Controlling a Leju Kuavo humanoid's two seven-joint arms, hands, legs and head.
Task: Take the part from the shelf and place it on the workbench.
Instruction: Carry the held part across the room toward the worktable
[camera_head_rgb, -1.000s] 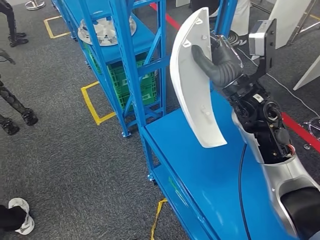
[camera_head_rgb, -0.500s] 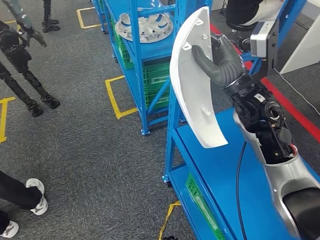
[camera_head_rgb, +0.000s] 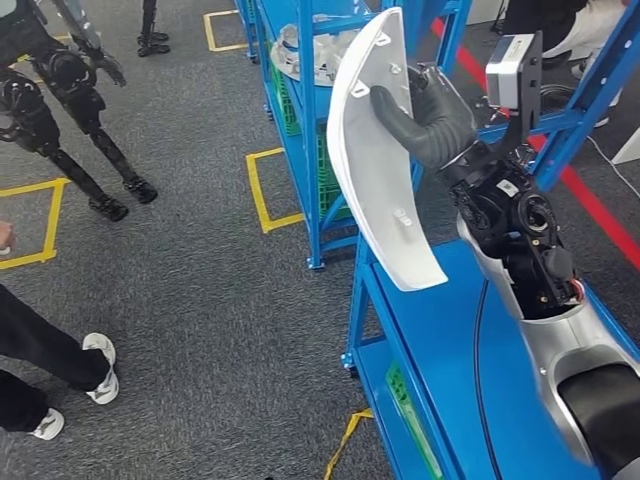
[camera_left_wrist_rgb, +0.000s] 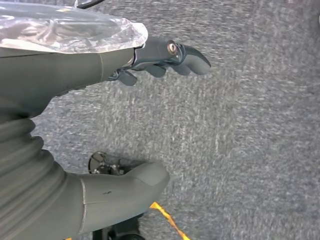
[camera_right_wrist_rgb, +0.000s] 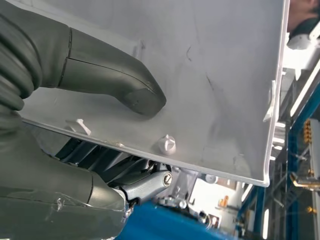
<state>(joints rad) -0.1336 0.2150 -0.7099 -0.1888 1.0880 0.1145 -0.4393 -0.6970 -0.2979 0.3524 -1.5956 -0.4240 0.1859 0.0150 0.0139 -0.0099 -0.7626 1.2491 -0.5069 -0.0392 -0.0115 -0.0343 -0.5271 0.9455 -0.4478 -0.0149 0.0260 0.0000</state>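
Note:
A large white curved plastic part stands upright above the far end of the blue workbench, clear of its top. My right hand grips it, with the grey thumb pressed on the part's inner face and the other fingers behind it. The blue shelf stands just beyond the part. My left hand hangs over grey carpet, its fingers apart and holding nothing.
A silver wheel cover lies on the shelf, with a green crate below it. Another robot's black legs stand at the far left. A person's legs and white shoes are at the near left. Yellow tape squares mark the carpet.
The whole picture has shifted: the camera has turned left, so shelf and floor slid right. The white part stays held in my right hand in the same pose.

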